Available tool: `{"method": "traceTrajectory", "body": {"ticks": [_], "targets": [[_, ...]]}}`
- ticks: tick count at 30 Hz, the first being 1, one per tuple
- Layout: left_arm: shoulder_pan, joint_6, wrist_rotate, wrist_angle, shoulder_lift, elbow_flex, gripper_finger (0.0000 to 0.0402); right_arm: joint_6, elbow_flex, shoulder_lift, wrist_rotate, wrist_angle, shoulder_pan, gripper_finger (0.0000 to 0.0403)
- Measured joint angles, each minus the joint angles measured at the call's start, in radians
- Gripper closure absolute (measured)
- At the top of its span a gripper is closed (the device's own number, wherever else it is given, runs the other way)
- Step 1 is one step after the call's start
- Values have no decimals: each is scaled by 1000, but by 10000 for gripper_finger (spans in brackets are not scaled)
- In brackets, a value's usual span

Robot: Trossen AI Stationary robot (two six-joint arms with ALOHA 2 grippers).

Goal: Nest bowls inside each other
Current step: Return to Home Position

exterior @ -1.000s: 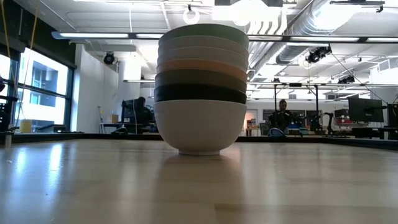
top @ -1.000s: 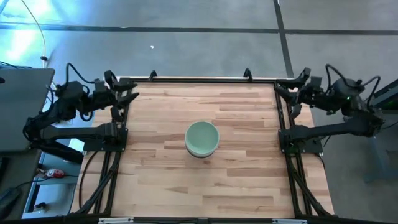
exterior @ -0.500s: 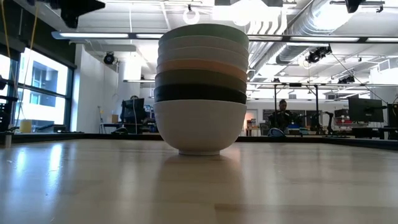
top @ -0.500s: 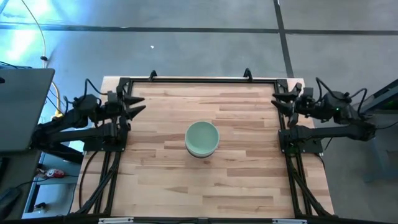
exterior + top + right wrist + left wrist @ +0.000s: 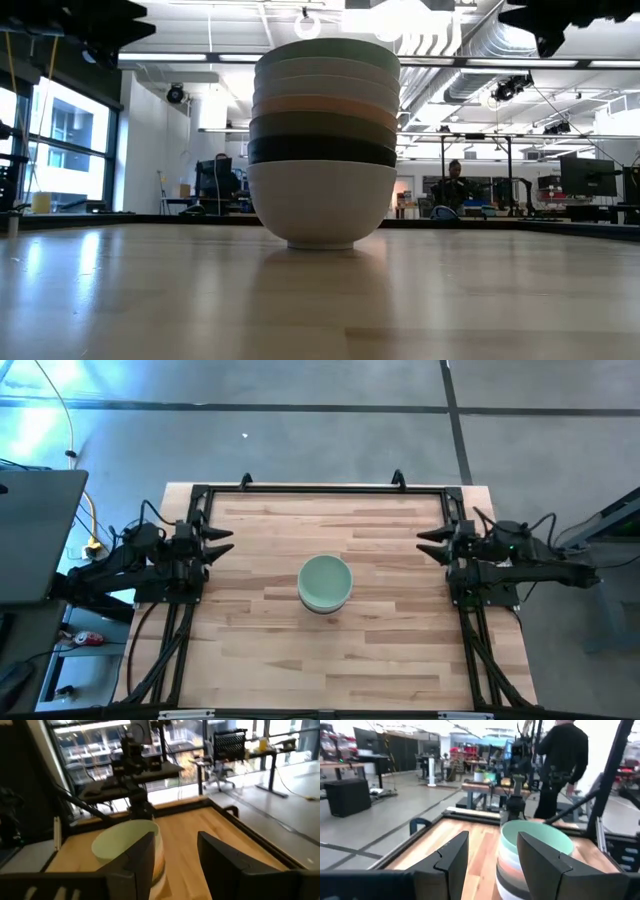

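Left pincer [image 5: 220, 544] at left bench [image 5: 380, 660] edge, right pincer [image 5: 430, 545] at right edge, both part open, holding nothing. Bowls [image 5: 325, 582] sit nested, 1 stack of 7, bench centre. Nesting looks finished; step is homing, next only parks arms.

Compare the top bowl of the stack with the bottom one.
The smooth round pale green bowl tops the stack; the smooth round white bowl sits lowest, on the wooden table. Only the green bowl's rim band shows in the low view; the white bowl's whole wall and foot show. Both are upright and similarly wide.
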Motion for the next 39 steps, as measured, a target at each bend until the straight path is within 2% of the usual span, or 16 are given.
{"method": "traceTrajectory", "body": {"ticks": [5,8,14,21,27,39], "targets": [[0,-40,-87,12,1,1,245,-9,-87,-4,-32,169,0,263],[0,-53,-100,13,1,0,245,-9,-97,-3,-45,182,0,263],[-5,-57,-15,117,1,-101,245,-6,-97,-4,-100,183,0,263],[-45,-55,18,245,1,-241,245,-9,-97,-3,-145,181,0,263],[-79,-8,60,274,1,-263,245,-9,-97,-3,-199,176,0,263],[-147,14,59,258,1,-298,245,-28,-97,-3,-249,173,0,263]]}}
